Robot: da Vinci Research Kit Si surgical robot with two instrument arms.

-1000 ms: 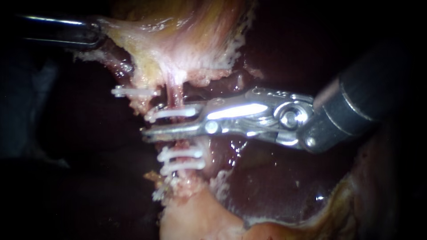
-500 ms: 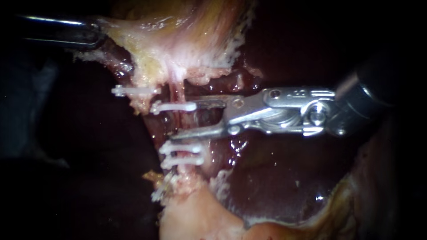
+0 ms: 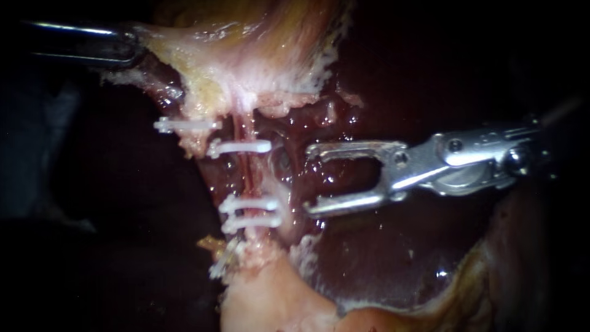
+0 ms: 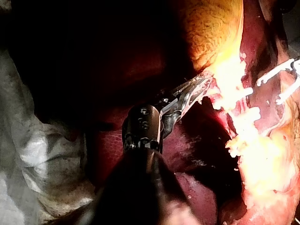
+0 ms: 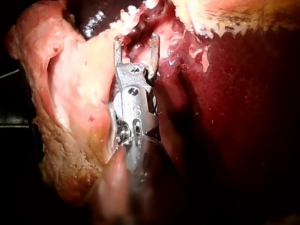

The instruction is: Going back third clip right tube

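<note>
Endoscope view: right instrument [image 3: 309,181] in from the right, claw released and spread wide, nothing in it, tips just beside the right tube [image 3: 244,175] without touching. Upper clip [image 3: 239,147] clamped across that tube, level with the upper tip of the claw. Two lower clips [image 3: 251,213] close together further down the same tube. One more clip [image 3: 184,125] off to the left on a neighbouring strand. Left instrument [image 3: 130,48] in from the upper left, tip lost in the edge of the gallbladder [image 3: 246,55]. Dark liver [image 3: 381,258] behind. Left wrist view: left claw clenched on the pale rim of the gallbladder, white clips just beyond, washed out by glare. Right wrist view: right claw open and empty, aimed at wet tissue ahead, liver alongside.
</note>
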